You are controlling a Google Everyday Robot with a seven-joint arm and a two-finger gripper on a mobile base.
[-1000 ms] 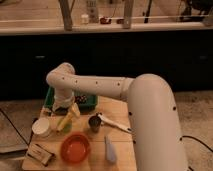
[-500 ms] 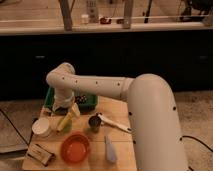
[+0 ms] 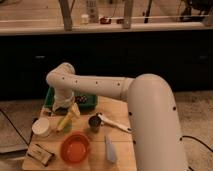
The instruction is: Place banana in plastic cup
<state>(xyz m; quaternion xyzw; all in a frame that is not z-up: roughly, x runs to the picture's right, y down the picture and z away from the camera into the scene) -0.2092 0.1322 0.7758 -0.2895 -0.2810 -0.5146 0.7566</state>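
The banana (image 3: 73,112) is a small yellow shape that lies tilted on the wooden table (image 3: 122,160), left of centre. Its lower end meets the light-green plastic cup (image 3: 63,123). I cannot tell whether the banana is inside the cup or leans against it. My gripper (image 3: 65,106) hangs from the white arm (image 3: 100,85) directly over the banana's upper end and is open, well above the table, not touching it. The arm's wrist does not hide the top of the banana.
A white round container (image 3: 41,127) stands left of the cup. An orange bowl (image 3: 75,147) is in front, and a dark metal cup (image 3: 94,123) with a white utensil (image 3: 116,124) to the right. A green tray (image 3: 85,102) lies behind. A pale object (image 3: 110,150) and a brown packet (image 3: 40,153) lie near the front edge.
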